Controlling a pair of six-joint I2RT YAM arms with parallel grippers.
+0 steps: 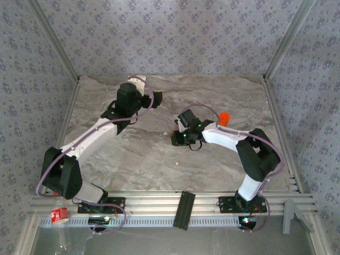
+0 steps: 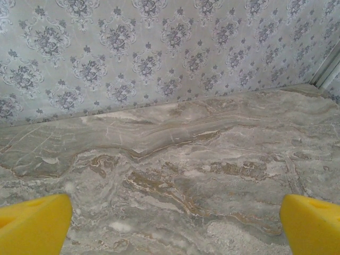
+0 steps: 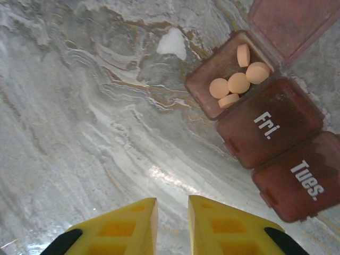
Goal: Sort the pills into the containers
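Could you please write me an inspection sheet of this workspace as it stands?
Surface: marbled grey table.
Job's things: pill organizer; open compartment holds five pills; "Fri." and "Tues." lids closed. One pale speck on the table, identity unclear.
Clutter: orange bottle near the right arm.
Grippers: left end effector open; right end effector nearly closed, empty.
Cables: purple cable at the left base.
Surroundings: patterned wallpaper.

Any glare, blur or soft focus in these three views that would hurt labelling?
Right wrist view: sharp; the pills and lid lettering on the pill box read clearly, with a small glare streak on the table. Left wrist view: evenly lit, the yellow fingers soft at the edges. Top view: coarse and washed out; the orange bottle is only a blob.
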